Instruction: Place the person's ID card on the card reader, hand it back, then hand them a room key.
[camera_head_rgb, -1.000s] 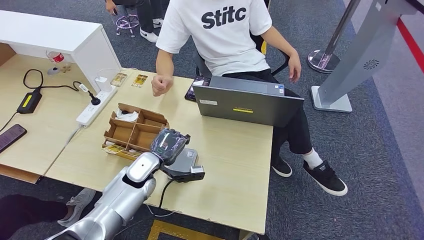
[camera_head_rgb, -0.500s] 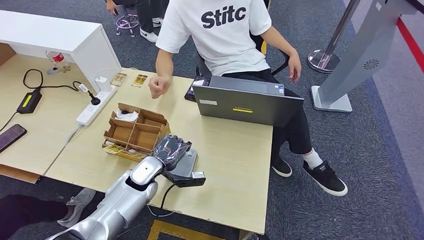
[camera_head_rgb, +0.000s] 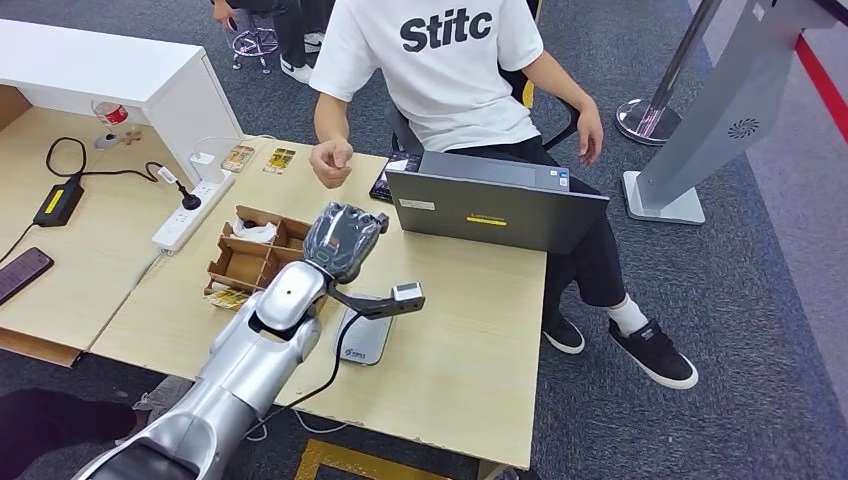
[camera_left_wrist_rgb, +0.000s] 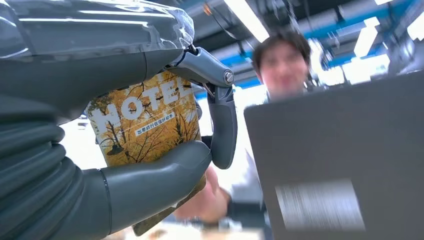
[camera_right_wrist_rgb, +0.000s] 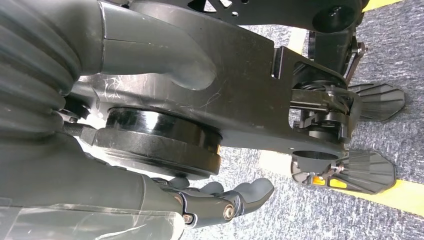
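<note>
Left robot hand (camera_head_rgb: 343, 240) is raised above the counter (camera_head_rgb: 470, 330), thumb and fingers (camera_left_wrist_rgb: 222, 125) pinching the room key (camera_left_wrist_rgb: 147, 120), a card with yellow autumn trees and "HOTEL" print, seen in the left wrist view. Card is held upright, facing the wrist camera, clear of the counter. Directly below and just right of the robot hand: the card reader (camera_head_rgb: 368, 335) lies flat on the counter, cable running off the near edge. Just left of the hand: a cardboard divider box (camera_head_rgb: 250, 258) with more cards at its near edge. Beyond the hand: the person's hand (camera_head_rgb: 331, 162), loosely closed, hovering over the far counter edge, near but apart from the robot hand. Far right of it: a grey laptop (camera_head_rgb: 495, 210), lid up. Right robot hand (camera_right_wrist_rgb: 225, 202) hangs at the robot's side over the carpet, fingers loosely curled, nothing in it.
</note>
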